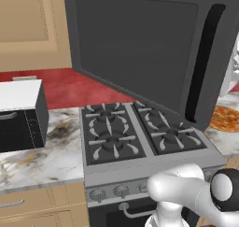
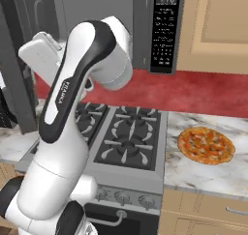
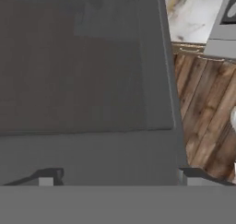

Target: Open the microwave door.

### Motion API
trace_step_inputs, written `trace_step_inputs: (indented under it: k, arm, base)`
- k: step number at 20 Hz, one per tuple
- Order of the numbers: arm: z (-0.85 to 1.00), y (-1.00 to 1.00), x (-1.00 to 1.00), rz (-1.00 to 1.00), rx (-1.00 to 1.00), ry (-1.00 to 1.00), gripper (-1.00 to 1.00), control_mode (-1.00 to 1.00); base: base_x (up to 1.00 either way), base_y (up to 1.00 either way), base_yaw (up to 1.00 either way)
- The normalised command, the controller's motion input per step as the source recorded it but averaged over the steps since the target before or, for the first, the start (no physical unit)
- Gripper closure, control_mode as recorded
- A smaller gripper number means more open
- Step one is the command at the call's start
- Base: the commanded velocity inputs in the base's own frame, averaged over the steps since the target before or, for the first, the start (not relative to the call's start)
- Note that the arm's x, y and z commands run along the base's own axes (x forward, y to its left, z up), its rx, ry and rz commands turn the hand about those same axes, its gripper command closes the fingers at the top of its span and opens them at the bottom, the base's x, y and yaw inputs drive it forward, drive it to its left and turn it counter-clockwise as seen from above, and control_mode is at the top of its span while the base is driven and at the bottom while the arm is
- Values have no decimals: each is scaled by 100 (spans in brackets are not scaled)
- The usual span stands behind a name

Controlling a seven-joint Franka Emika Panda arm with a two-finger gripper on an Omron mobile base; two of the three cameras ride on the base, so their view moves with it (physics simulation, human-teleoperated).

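Door swung wide over stove, handle at free edge. My claw pressed against door's inner face; tips spread, grasping nothing.

Above the stove, the microwave door stands swung out over the burners, its handle on the edge farthest from the wall. Left of the stove, a box oven sits on the counter. Right of the stove, a pizza lies on the counter, and the microwave's keypad is above the stove's right rear
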Motion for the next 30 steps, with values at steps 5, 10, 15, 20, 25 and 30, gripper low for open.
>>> trace_step_inputs:
  k: [5, 10, 15, 20, 25, 30]
  arm:
    - [0, 100, -14, -6, 0, -10, -100, -100]
    - [0, 100, 0, -17, 0, -6, -100, -100]
    - [0, 100, 4, -19, 0, -4, -100, -100]
    - [0, 100, 10, -18, 0, -1, -100, -100]
    - [0, 100, 1, -18, 0, -5, -100, -100]
    - [0, 93, -10, -15, 8, -16, -100, -100]
  base:
    - [0, 0, 0]
    - [0, 0, 0]
    - [0, 0, 0]
    - [0, 0, 0]
    - [0, 0, 0]
    - [0, 0, 0]
